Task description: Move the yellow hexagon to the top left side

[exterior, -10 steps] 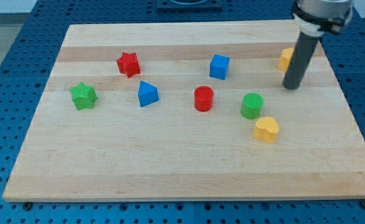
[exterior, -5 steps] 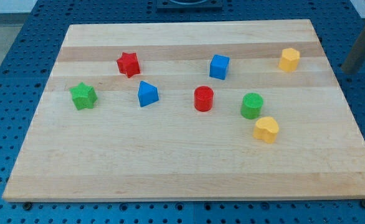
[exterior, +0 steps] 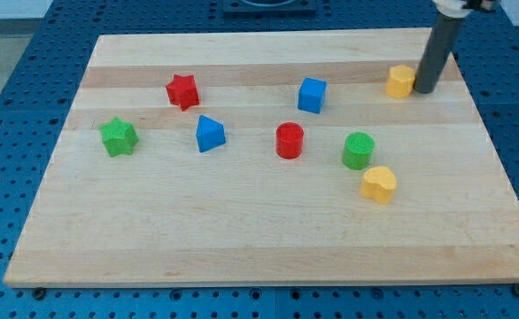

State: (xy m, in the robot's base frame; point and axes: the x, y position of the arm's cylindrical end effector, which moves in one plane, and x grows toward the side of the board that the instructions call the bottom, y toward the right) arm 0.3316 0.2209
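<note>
The yellow hexagon lies near the board's top right corner. My tip stands right against the hexagon's right side, touching it or nearly so. The rod rises from there up out of the view's top. The wooden board fills most of the view.
A blue cube, a red star, a green star, a blue triangular block, a red cylinder, a green cylinder and a yellow heart lie spread on the board, left of and below the hexagon.
The rod swung out past the board's right edge, then came back in to the hexagon's right side. The hexagon has shifted a little to the left.
</note>
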